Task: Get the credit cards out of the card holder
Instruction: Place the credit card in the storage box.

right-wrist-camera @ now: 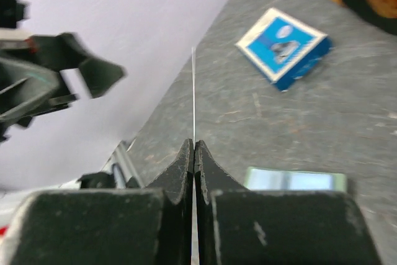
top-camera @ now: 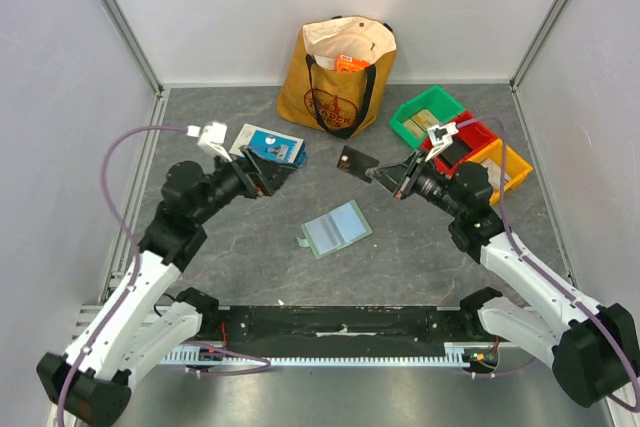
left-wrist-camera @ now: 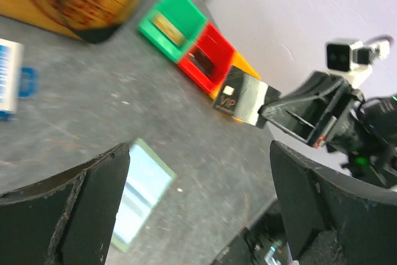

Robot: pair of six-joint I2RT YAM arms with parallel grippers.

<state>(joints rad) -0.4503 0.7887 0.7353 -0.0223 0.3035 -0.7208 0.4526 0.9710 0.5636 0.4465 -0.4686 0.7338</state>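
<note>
The pale green card holder [top-camera: 337,230] lies open on the table's middle, its clear bluish pockets facing up. It also shows in the left wrist view [left-wrist-camera: 139,193] and the right wrist view [right-wrist-camera: 294,181]. My right gripper [top-camera: 385,175] is shut on a black credit card [top-camera: 356,162] and holds it in the air behind the holder. The card shows "VIP" in the left wrist view [left-wrist-camera: 240,95] and is an edge-on line in the right wrist view [right-wrist-camera: 193,91], above the right gripper [right-wrist-camera: 194,147]. My left gripper [top-camera: 270,172] is open and empty, facing the card; it also shows in its own view [left-wrist-camera: 198,215].
A blue-and-white flat box [top-camera: 268,144] lies just behind my left gripper. A yellow tote bag [top-camera: 338,72] stands at the back wall. Green [top-camera: 426,115], red [top-camera: 462,142] and yellow [top-camera: 505,169] bins sit at the back right, behind my right arm.
</note>
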